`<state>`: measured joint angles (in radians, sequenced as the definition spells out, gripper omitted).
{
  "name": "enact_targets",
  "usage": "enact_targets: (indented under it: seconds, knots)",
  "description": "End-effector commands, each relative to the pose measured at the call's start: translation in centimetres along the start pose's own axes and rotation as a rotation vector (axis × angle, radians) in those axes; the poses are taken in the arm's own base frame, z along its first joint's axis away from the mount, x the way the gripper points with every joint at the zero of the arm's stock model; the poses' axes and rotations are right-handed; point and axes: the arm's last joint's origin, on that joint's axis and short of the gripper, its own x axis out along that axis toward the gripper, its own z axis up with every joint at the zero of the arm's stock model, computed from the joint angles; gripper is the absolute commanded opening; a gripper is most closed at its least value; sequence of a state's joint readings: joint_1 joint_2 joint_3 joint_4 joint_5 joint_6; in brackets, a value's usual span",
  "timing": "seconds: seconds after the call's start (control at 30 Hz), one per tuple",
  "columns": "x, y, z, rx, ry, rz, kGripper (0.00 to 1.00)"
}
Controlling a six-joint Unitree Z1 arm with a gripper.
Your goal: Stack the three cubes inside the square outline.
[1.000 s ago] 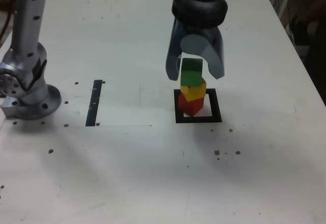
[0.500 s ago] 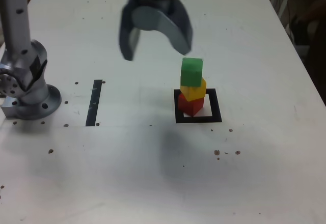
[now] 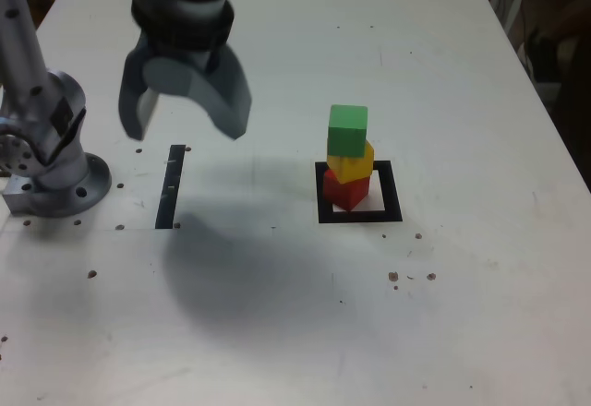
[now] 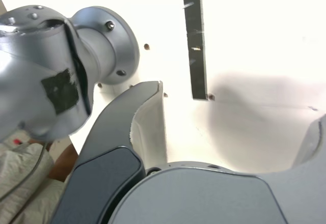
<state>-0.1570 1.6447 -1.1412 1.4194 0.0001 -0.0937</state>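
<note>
One white table (image 3: 480, 268) fills almost the whole exterior view; its far edge runs along the top of that view and its right-hand edge slants down the exterior view's right. Small dark holes and specks are scattered over the surface.

At the exterior view's left stands the arm's grey base (image 3: 51, 161), bolted to the table near its left edge. The wrist view shows the same base (image 4: 61, 66) just beside one curved finger (image 4: 137, 127).

The gripper (image 3: 185, 127) hangs above the table left of centre in the exterior view, fingers pointing down. Its jaws stand spread wide, with nothing between them. A broad shadow (image 3: 249, 277) lies on the table below and in front of it.

The square outline (image 3: 360, 214) lies flat right of centre, well apart from the gripper. It holds the three cubes as a single column: the red cube (image 3: 345, 191) on the white centre, the yellow cube (image 3: 351, 163) on the red, the green cube (image 3: 347, 130) on top. The column sits toward the outline's near left corner, and the upper cubes are turned slightly relative to the red.

The narrow black strip (image 3: 170, 186) lies between base and outline, below the gripper. Bare table surrounds the column on every side, widest toward the near edge.
</note>
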Motion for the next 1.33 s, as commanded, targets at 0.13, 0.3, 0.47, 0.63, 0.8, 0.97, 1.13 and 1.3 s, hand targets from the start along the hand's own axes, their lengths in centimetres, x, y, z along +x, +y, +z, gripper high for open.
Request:
enact_targets:
  seconds: [0.13, 0.3, 0.47, 0.63, 0.8, 0.97, 1.13, 1.3]
  knots:
    - [2.7, 0.1, -1.1, -0.001, 0.006, -0.003, 0.99]
    - [4.4, 0.1, -1.8, 0.002, -0.029, -0.012, 0.99]
    - [6.1, 0.1, -2.4, 0.005, -0.111, -0.017, 0.99]
    - [6.7, 0.2, -2.8, 0.006, -0.106, -0.01, 0.99]
    - [7.1, 0.2, -3.0, 0.006, -0.082, -0.005, 0.99]
    - [7.4, 0.4, -3.2, 0.007, -0.07, 0.001, 0.99]
    - [7.6, 0.7, -3.5, 0.03, -0.065, 0.004, 0.99]
    - [7.6, 0.7, -3.7, 0.043, -0.067, 0.01, 1.0]
